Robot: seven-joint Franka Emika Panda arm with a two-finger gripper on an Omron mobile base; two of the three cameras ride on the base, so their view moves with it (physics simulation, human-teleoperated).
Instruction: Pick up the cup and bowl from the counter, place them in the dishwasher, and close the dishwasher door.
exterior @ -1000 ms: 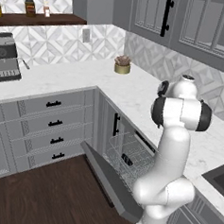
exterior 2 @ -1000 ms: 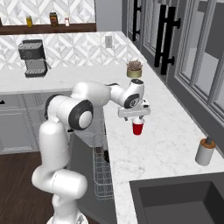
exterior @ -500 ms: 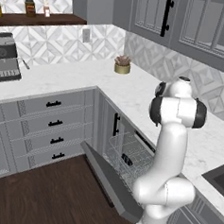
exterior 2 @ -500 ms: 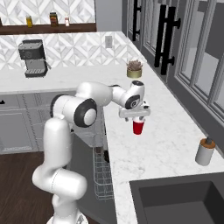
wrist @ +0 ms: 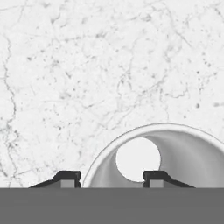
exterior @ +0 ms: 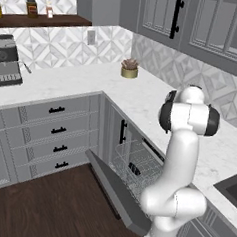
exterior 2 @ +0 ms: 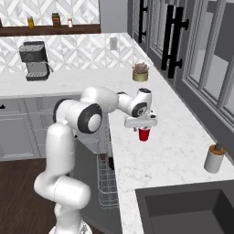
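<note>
From the right base view I see the two-finger gripper (exterior 2: pixel 141 128) at mid-frame, its fingers still apart astride the rim of the small red tapered plastic cup (exterior 2: pixel 144 134); the cup stands just under the hand, on the white marble-look stone counter (exterior 2: pixel 173 160). In the hand view the cup's white rim and inside (wrist: pixel 175 153) fill the lower right, one dark finger tip (wrist: pixel 156 176) standing inside the rim and the other (wrist: pixel 68 176) outside it, with the veined stone behind them.

In the left base view the dishwasher door (exterior: pixel 116 191), a flat grey drop-down panel, hangs open at lower centre, and the grey wire rack of the dishwasher (exterior: pixel 136 167) shows behind it, left of the white arm.

A grey-and-brown soap dispenser bottle (exterior 2: pixel 213 157) stands at the right edge of the right base view, well apart from the cup. A small potted plant (exterior 2: pixel 140 71) sits farther back on the counter, above the gripper in the frame.
</note>
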